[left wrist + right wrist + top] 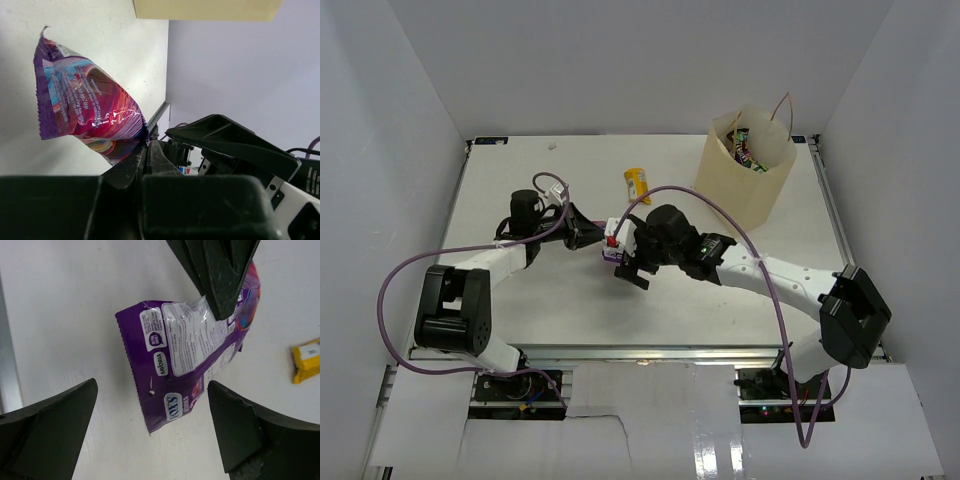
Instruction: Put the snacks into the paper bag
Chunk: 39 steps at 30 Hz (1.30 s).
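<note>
My left gripper is shut on one edge of a purple candy pack and holds it near the table's middle. In the left wrist view the pack sticks out from the closed fingertips. In the right wrist view the pack hangs from the left gripper's fingers well above the table. My right gripper is open and empty, its jaws wide on either side of the pack's free end. The tan paper bag stands upright at the back right with several packets inside. A small yellow-orange bar lies left of the bag.
The yellow-orange bar also shows at the right edge of the right wrist view. The bag's base shows at the top of the left wrist view. White walls enclose the table on three sides. A purple cable arcs over the right arm.
</note>
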Available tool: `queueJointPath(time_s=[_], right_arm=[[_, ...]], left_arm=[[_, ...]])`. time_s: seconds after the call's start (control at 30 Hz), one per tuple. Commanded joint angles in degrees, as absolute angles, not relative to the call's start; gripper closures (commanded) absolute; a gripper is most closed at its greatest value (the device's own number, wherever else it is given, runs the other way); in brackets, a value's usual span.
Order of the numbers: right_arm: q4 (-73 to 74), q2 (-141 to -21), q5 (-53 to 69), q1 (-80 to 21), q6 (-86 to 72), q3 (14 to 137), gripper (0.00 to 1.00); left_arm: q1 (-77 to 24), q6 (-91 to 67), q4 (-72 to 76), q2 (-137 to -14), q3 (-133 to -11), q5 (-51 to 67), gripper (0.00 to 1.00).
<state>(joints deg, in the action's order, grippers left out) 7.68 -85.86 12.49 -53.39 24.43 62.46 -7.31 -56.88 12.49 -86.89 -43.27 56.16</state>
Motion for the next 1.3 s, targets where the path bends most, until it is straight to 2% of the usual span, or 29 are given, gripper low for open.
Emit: queueJointPath(time_s=[0.0,0.1,0.2,0.27,0.4,0.43,0.47,0.5,0.6,0.63,0.67,0.73,0.77,0.8,0.9,1.03,1.13,1.2,1.23,1.27], right_arm=[[1.2,-85.3,1.6,-55.6,31.7,63.5,0.04],[-2.0,-87.5,-3.9,-56.4,31.6,63.7,0.04],[-2.8,-90.7,-9.0,-56.5,30.7,65.8,0.09],[-3.4,-92.0,-11.8,-56.5,29.9,66.6,0.17],[-3.7,-91.5,-10.5,-56.5,29.2,65.7,0.37],[-3.7,-90.9,-10.1,-56.4,28.7,65.4,0.49],[-3.7,-90.6,-9.8,-56.5,28.5,65.0,0.55],[-3.7,-90.4,-9.8,-56.4,28.2,64.8,0.65],[-3.1,-88.7,-8.5,-56.0,26.0,64.0,0.87],[-2.2,-87.6,-7.0,-55.8,25.4,63.8,0.91],[-1.8,-86.8,-6.1,-55.5,24.2,63.5,0.92],[-0.1,-84.8,-3.0,-54.7,23.1,63.0,0.92],[-0.1,-84.2,-1.8,-54.3,22.0,62.9,0.92],[2.0,-83.6,-0.6,-53.8,21.5,63.1,0.92],[7.6,-81.9,8.2,-50.5,22.2,65.5,0.92],[16.5,-80.1,31.9,-41.2,26.2,70.8,0.92],[19.4,-79.2,43.5,-33.3,27.2,75.3,0.92],[20.1,-78.5,47.3,-28.8,27.2,77.8,0.92],[20.1,-78.4,49.9,-27.4,26.5,79.2,0.92],[20.1,-78.3,51.0,-24.9,25.9,82.3,0.92]], left_arm=[[-8.5,-60.5,15.2,-86.4,-46.8,57.8,0.91],[-9.4,-61.6,15.1,-86.6,-48.1,58.1,0.91],[-10.0,-62.5,15.1,-86.4,-49.0,58.4,0.91],[-10.2,-62.7,15.2,-86.2,-49.4,58.4,0.91],[-10.3,-63.1,15.2,-85.5,-49.4,58.5,0.9],[-10.3,-63.1,15.2,-85.3,-49.4,58.6,0.9],[-10.3,-63.1,15.2,-85.3,-49.4,58.6,0.9],[-10.3,-63.2,15.1,-85.2,-49.3,58.6,0.9],[-10.3,-63.5,15.3,-84.6,-49.6,58.3,0.84],[-10.3,-63.5,15.2,-84.0,-49.7,58.0,0.8],[-10.3,-63.5,15.3,-83.7,-49.9,57.7,0.72],[-10.3,-62.7,15.3,-82.9,-51.0,57.0,0.61],[-10.1,-62.4,15.3,-82.6,-51.4,56.7,0.51],[-10.0,-62.1,15.2,-82.2,-51.9,56.3,0.46],[-8.4,-58.9,11.9,-80.2,-54.0,53.4,0.36],[-7.2,-47.1,-1.3,-77.3,-61.9,46.4,0.3],[-7.2,-37.6,-9.4,-74.5,-65.1,39.0,0.25],[-7.1,-33.6,-10.9,-71.0,-65.3,34.0,0.2],[-7.1,-32.8,-10.9,-69.8,-64.9,32.4,0.12],[-7.0,-32.1,-10.7,-68.4,-63.3,31.0,0.09]])
